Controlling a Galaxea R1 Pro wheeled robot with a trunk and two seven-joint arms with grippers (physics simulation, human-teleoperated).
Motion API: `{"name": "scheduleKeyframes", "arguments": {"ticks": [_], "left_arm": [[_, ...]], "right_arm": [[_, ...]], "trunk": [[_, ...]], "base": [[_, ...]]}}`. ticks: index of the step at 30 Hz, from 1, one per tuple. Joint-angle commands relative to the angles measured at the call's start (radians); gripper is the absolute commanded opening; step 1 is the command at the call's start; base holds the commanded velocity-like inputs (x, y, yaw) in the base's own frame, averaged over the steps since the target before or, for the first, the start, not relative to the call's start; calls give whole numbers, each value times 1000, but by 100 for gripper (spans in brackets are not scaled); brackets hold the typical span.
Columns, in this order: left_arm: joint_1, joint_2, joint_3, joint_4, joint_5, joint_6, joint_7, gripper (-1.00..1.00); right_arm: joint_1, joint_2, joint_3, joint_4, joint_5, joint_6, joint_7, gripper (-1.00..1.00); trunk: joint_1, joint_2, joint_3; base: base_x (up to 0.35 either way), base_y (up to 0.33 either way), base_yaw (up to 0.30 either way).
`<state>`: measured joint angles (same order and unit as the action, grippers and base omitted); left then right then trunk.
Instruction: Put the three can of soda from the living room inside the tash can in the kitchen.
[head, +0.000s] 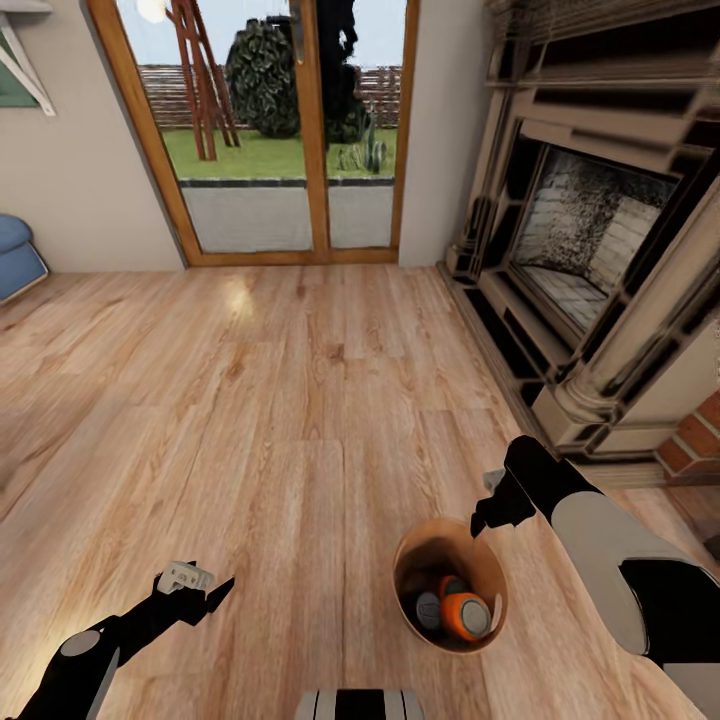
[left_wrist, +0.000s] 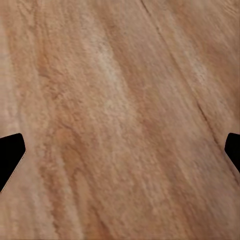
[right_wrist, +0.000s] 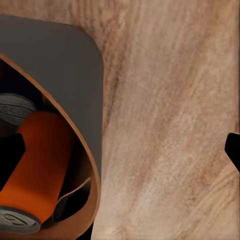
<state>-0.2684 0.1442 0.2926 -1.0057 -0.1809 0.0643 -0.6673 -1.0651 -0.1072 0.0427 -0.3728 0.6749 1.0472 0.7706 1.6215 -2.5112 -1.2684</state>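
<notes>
A: What is the biggest thing here?
B: The light wood floor (head: 300, 420), running from the near edge to the far wall. On the far side stand wood-framed glass doors (head: 270, 130) with a garden behind them. Along the right is the fireplace (head: 590, 250) with its ornate surround, and some red brick at its near right corner. At the far left edge a bit of blue sofa (head: 15, 255) shows.

A: And the bin?
B: The trash can (head: 490, 560) stands on the floor, near and right of centre, grey outside and tan-brown inside. It is in the living room, not the kitchen.

A: Where are the cans?
B: Inside it. An orange can (head: 466, 615) lies on its side with its grey top showing, a second grey top (head: 428, 606) is just left of it, and another bit of orange lies behind. The rest are too hidden to count.

A: The arms?
B: The right gripper (head: 480, 522) hangs over the bin's far right rim with its fingers spread apart, nothing between them. The left gripper (head: 215, 590) hovers over bare floor at near left, fingers also apart and holding nothing.
</notes>
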Motion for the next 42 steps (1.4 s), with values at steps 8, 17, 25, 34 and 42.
{"name": "scheduleKeyframes", "arguments": {"ticks": [8,17,25,34,42], "left_arm": [[0,0,0,1,0,1,0,100],[0,0,0,1,0,3,0,100],[0,0,0,1,-1,13,-1,100],[0,0,0,2,0,18,-3,100],[0,0,0,74,2,15,-4,100]], "right_arm": [[0,0,0,0,0,0,0,100],[0,1,-1,0,0,0,-1,100],[1,0,-1,0,0,0,-2,100],[2,-14,-2,0,-1,0,-1,100],[2,-30,-5,0,-3,0,0,100]], "trunk": [[-4,2,31],[-8,4,66],[-11,6,97],[-15,8,132],[-19,10,163]], "base": [[0,0,0],[0,0,0],[0,0,0],[0,0,0],[0,0,0]]}}
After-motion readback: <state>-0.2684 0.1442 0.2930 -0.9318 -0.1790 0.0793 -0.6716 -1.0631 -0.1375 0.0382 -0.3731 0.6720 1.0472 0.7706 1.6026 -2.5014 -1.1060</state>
